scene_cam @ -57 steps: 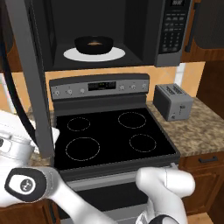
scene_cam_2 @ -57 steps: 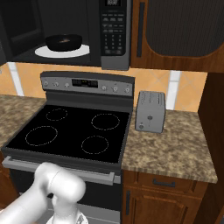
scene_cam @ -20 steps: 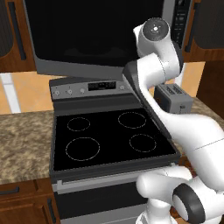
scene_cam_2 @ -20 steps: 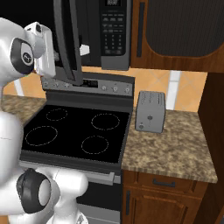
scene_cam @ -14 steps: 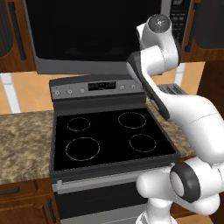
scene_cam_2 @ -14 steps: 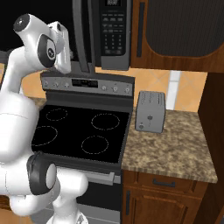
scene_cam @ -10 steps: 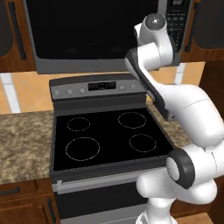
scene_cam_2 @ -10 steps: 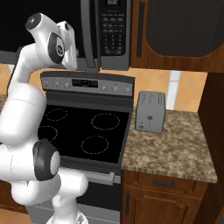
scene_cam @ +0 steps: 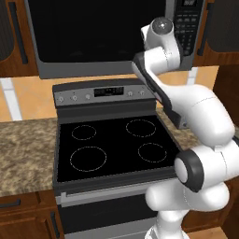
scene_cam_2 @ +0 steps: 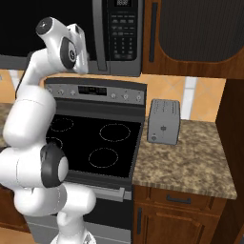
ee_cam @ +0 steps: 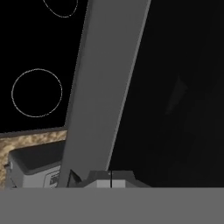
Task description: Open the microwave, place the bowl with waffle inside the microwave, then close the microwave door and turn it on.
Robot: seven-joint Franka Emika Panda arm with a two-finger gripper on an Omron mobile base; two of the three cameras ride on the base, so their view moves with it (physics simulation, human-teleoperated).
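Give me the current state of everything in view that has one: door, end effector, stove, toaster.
microwave door: closed, black glass covering the cavity.
end effector: shut, holding nothing, up against the door's grey frame.
stove: four burner rings dark, nothing on top.
toaster: upright on the counter right of the stove; slots not readable from these views.
keypad strip: a display with pale digits above the keys.

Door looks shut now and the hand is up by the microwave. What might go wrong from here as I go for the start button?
1. The closed fingers sit close against the microwave door frame; pushing further could scrape it rather than press anything.
2. The keypad has many small buttons, so a wrong one could get pressed.
3. The toaster stands below on the counter; a wide elbow swing might clip it.
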